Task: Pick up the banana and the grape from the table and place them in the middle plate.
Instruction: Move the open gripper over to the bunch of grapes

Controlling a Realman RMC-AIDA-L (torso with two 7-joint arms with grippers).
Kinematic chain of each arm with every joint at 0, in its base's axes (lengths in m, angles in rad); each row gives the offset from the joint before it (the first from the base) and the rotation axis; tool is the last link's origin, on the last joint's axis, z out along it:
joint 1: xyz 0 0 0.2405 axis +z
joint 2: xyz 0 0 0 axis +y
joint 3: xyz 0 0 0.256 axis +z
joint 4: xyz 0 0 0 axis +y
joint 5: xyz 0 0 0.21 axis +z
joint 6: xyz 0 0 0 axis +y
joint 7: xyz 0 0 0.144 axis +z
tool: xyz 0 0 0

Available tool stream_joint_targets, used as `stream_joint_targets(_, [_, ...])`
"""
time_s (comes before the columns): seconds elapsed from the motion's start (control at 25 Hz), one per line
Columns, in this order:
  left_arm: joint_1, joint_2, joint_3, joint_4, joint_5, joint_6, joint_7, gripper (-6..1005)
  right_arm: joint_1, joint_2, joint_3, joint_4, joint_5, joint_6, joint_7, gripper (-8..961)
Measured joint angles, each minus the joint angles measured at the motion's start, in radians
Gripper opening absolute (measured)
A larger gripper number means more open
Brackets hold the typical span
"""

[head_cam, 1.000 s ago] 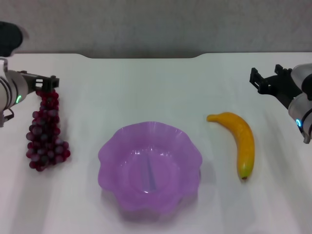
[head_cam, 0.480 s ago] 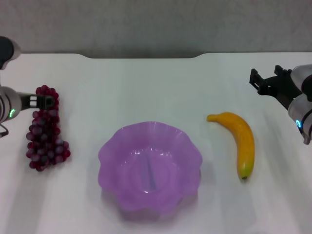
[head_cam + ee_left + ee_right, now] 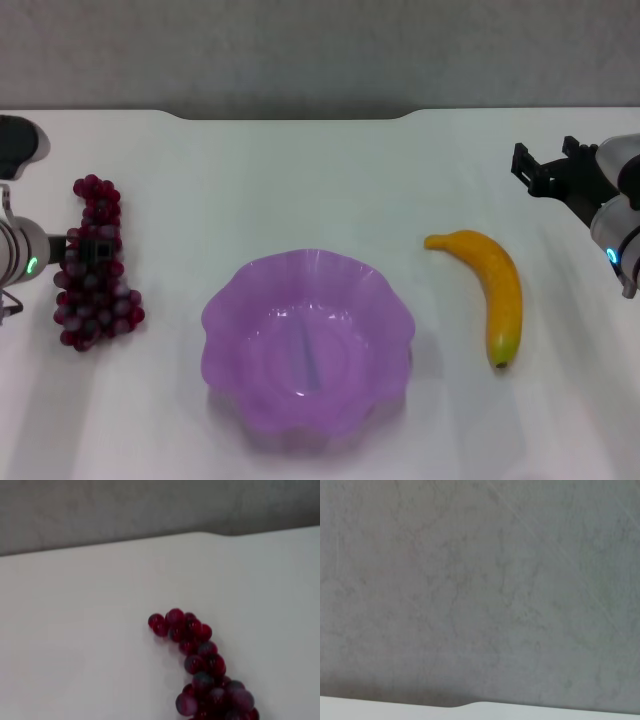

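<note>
On the table (image 3: 300, 180), the grape (image 3: 95, 270) lay as a long dark-red bunch; the left gripper (image 3: 98, 247) sat over it, finger spread untellable.

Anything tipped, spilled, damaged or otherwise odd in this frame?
Nothing stands out. The translucent purple scalloped dish sits upright and empty; the curved yellow banana and dark red grape bunch lie intact on the white tabletop, left gripper over the bunch.

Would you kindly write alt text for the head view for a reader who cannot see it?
A purple scalloped plate sits empty on a white table, with a bunch of grapes to its left and a banana to its right. The left gripper is over the grapes; the right gripper hovers beyond the banana.
</note>
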Motion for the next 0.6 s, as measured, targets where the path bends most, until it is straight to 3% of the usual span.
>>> stream_joint_targets(0.6, [-0.036,-0.001,0.002,-0.12,-0.025,0.051,0.006,859,-0.005,0.001,0.0,-0.007,0.0,0.001,0.002,690])
